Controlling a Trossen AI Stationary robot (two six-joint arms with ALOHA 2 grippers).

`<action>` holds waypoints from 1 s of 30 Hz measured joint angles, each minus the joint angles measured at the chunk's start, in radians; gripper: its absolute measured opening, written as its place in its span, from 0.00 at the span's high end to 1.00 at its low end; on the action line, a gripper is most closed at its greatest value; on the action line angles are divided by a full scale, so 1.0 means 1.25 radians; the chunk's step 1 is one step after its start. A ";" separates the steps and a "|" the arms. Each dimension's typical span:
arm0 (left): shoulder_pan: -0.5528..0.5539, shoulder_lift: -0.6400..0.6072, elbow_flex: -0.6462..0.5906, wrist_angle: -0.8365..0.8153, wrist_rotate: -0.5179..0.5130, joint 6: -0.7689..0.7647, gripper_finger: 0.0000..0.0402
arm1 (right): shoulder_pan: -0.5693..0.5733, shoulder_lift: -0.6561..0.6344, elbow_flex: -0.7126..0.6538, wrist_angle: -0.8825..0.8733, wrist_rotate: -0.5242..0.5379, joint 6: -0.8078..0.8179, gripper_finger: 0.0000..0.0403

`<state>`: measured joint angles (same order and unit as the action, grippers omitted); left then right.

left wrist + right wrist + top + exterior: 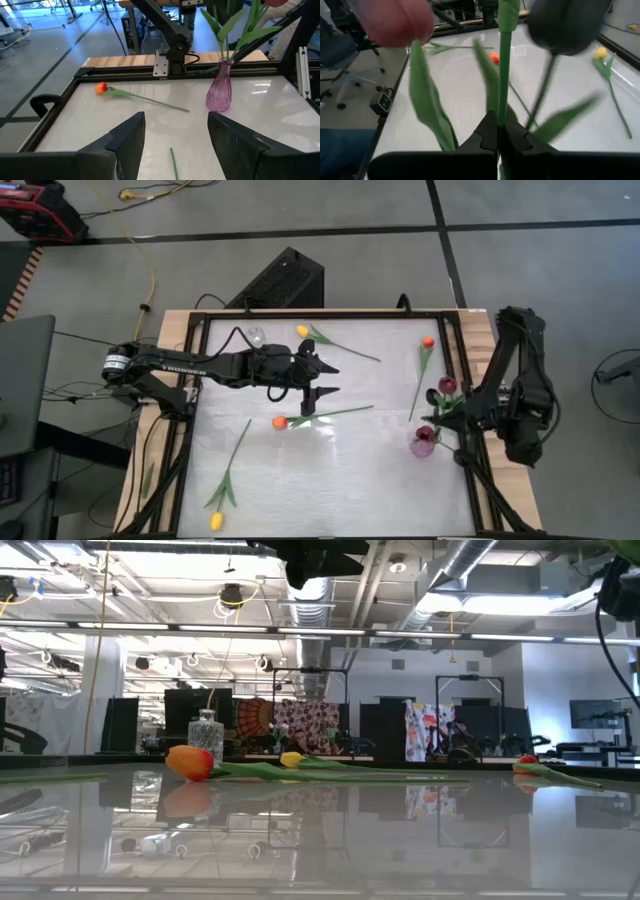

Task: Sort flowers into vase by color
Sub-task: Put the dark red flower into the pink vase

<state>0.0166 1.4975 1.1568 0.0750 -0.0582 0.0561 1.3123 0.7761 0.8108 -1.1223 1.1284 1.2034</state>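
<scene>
A dark red tulip (446,385) is being gripped by its green stem in the closed right gripper (498,134), at the right edge of the high view just above the purple vase (423,442). An orange tulip (281,422) is lying mid-frame, directly below the left gripper (318,379), whose jaws are gaping open. Yellow tulips are resting at top centre (303,331) and bottom left (216,520).
</scene>
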 joint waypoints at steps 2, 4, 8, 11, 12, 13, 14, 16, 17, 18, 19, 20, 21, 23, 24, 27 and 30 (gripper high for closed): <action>-0.001 0.000 0.000 0.000 0.004 0.000 0.49 | 0.000 0.014 0.000 0.001 0.001 0.000 0.94; -0.001 0.000 0.000 0.000 0.011 0.000 0.49 | 0.000 0.022 0.000 0.001 0.001 0.000 0.94; -0.003 0.001 0.000 0.000 0.020 0.003 0.49 | 0.000 0.034 0.000 0.000 -0.002 -0.004 0.93; -0.003 0.008 0.001 0.000 0.020 0.001 0.49 | 0.001 0.041 0.000 -0.001 -0.015 -0.006 0.92; -0.003 0.009 0.001 -0.004 0.020 0.001 0.49 | 0.001 0.041 0.000 -0.001 -0.023 -0.006 0.91; -0.004 0.009 0.001 -0.003 0.020 0.001 0.49 | 0.001 0.040 0.000 -0.001 -0.030 -0.006 0.91; -0.004 0.009 0.001 -0.002 0.019 0.003 0.49 | 0.001 0.038 0.000 -0.001 -0.041 -0.006 0.91; -0.004 0.009 0.001 0.001 0.015 0.005 0.49 | 0.001 0.038 0.000 -0.001 -0.071 -0.006 0.90; -0.004 0.009 0.001 0.000 0.016 0.005 0.49 | 0.001 0.038 0.000 -0.001 -0.085 -0.006 0.90; -0.004 0.009 0.001 0.001 0.017 0.007 0.49 | 0.001 0.038 0.000 0.000 -0.098 -0.006 0.91; -0.004 0.009 0.001 0.003 0.020 0.010 0.49 | 0.001 0.038 0.000 0.000 -0.106 -0.006 0.91; -0.004 0.009 0.001 0.005 0.021 0.013 0.49 | 0.001 0.038 0.000 0.000 -0.109 -0.006 0.91; -0.004 0.009 0.001 0.005 0.021 0.017 0.49 | 0.001 0.038 0.000 -0.001 -0.109 -0.013 0.92; -0.004 0.009 0.001 0.000 0.021 0.025 0.49 | 0.001 0.038 0.000 -0.001 -0.109 -0.039 0.93; -0.004 0.009 0.001 -0.001 0.021 0.027 0.49 | 0.000 0.038 0.000 -0.001 -0.108 -0.050 0.93; -0.004 0.009 0.001 0.000 0.021 0.028 0.49 | -0.007 0.038 0.000 -0.001 -0.103 -0.062 0.93; -0.004 0.009 0.001 -0.004 0.020 0.030 0.49 | -0.022 0.038 0.000 0.002 -0.086 -0.063 0.93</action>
<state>0.0120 1.5085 1.1576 0.0696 -0.0326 0.0937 1.2843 0.8238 0.8104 -1.1198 1.0206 1.1252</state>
